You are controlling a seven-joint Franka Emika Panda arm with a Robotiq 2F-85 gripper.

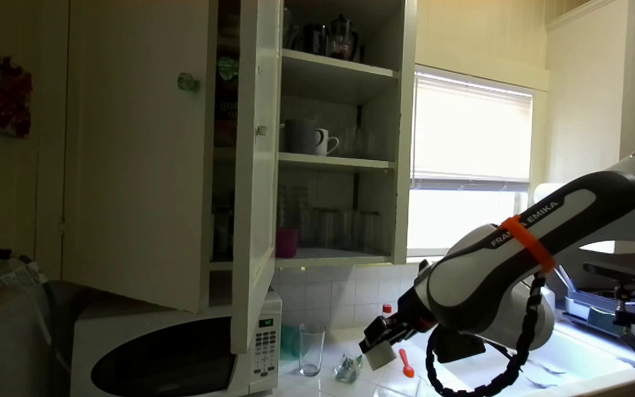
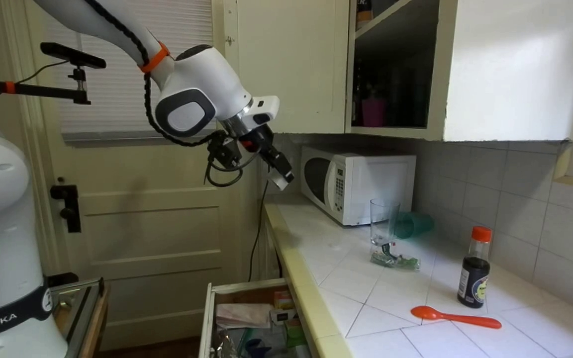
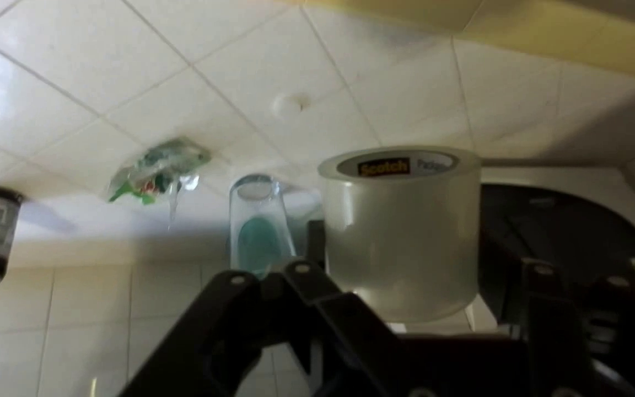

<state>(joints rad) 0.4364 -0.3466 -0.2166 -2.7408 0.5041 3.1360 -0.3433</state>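
Observation:
A roll of clear Scotch packing tape is pinched between the two fingers of my gripper, its open ring facing the top of the wrist view. In both exterior views the gripper hangs in the air above the counter, tilted downward, with the tape roll at its tips. Behind the roll in the wrist view stand a clear drinking glass and, seen through it, a teal cup. A crumpled plastic packet lies on the white tiles.
A white microwave stands at the counter's end. An orange spoon and a dark sauce bottle are on the tiles. Below the counter a drawer is pulled out. The cabinet door stands open beside shelves with mugs and glasses.

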